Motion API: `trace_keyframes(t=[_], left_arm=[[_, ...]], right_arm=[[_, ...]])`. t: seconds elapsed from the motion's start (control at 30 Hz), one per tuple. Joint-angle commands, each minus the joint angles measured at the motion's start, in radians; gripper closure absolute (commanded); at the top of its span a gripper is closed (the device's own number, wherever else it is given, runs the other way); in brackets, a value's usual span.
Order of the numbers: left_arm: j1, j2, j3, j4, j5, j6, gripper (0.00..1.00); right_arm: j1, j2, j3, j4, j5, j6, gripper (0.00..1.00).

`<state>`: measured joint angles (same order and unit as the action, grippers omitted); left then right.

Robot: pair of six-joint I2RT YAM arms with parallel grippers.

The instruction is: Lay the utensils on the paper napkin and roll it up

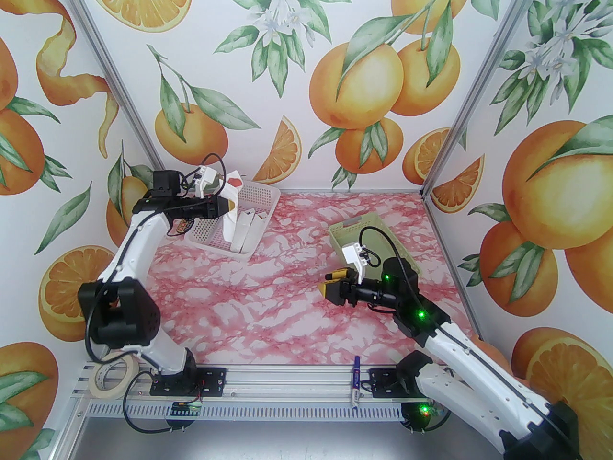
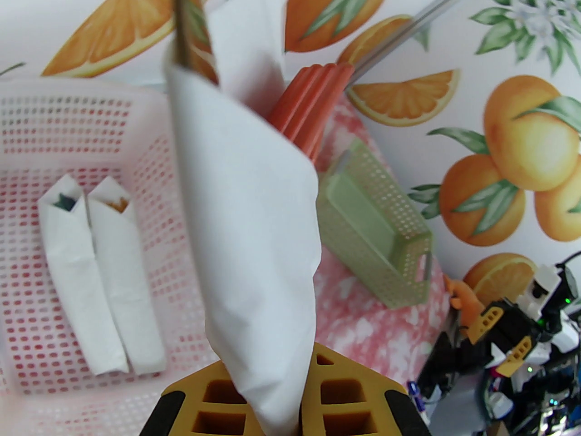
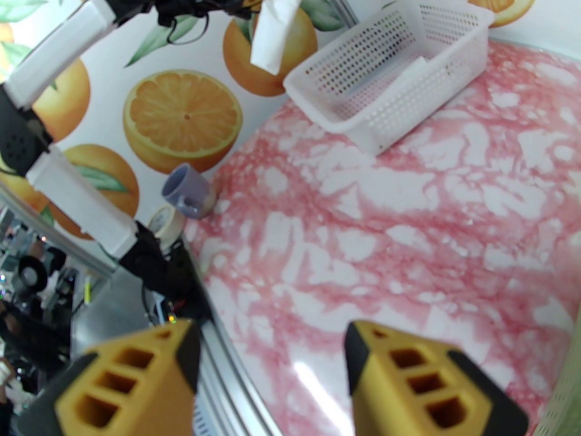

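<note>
My left gripper (image 1: 229, 206) is shut on a rolled white paper napkin (image 1: 230, 230) and holds it in the air over the white basket (image 1: 266, 194). In the left wrist view the roll (image 2: 254, 225) rises from between the yellow fingers (image 2: 345, 393), and the orange-red head of a utensil (image 2: 313, 107) sticks out of its far end. A shiny metal utensil also sticks out of the paper. My right gripper (image 1: 333, 283) is open and holds nothing, hovering over the pink marbled table (image 3: 386, 225). Its yellow fingers (image 3: 131, 379) are wide apart.
Two more rolled napkins (image 2: 104, 279) lie side by side in the white basket (image 2: 27, 325). A green basket (image 1: 346, 230) stands at the back right, behind my right arm. A blue-and-white marker (image 1: 356, 382) and a tape roll (image 1: 112, 376) rest on the front rail. A purple cup (image 3: 186, 191) lies at the table's left edge.
</note>
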<state>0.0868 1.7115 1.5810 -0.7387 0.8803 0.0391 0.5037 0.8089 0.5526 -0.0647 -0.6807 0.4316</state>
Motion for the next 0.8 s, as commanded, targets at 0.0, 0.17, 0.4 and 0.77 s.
trace_keyframes(t=[0.0, 0.17, 0.4, 0.77], left_arm=[[0.006, 0.068, 0.106, -0.12, -0.139, 0.141, 1.0], [0.007, 0.205, 0.208, -0.151, -0.264, 0.172, 1.0], [0.006, 0.414, 0.37, -0.2, -0.358, 0.166, 1.0], [-0.018, 0.634, 0.558, -0.263, -0.488, 0.119, 1.0]], right_arm=[[-0.021, 0.004, -0.024, 0.043, -0.052, -0.008, 0.42], [-0.046, 0.005, -0.049, 0.048, -0.074, -0.007, 0.43], [-0.074, 0.024, -0.064, 0.052, -0.083, -0.004, 0.43], [-0.093, 0.09, -0.066, 0.069, -0.076, 0.006, 0.42]])
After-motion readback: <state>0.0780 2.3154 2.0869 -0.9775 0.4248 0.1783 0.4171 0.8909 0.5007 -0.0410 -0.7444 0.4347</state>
